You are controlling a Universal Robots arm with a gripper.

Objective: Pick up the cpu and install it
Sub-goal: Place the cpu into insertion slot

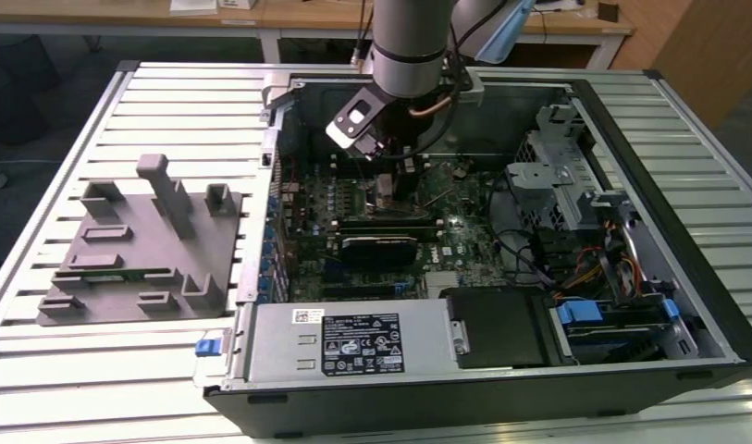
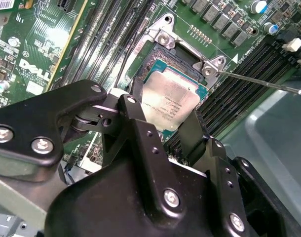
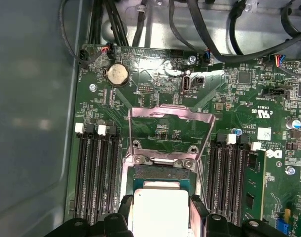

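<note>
Black gripper [image 2: 166, 111] linkages loom closest in the second wrist view, fingers [image 2: 134, 109] clamped on two opposite edges of the cpu [image 2: 172, 98], which lies in or just above the open socket [image 2: 163, 37] (load plate [image 3: 170, 118] hinged up, in the first wrist view). From the exterior view's left: grey slotted block [image 1: 141, 245], then the computer case [image 1: 474, 402], the arm [image 1: 407, 46] reaching down to its motherboard [image 1: 468, 199]. Doing this well likely means keeping the chip level and square to the socket frame, lowering straight, never sliding across the contacts.
</note>
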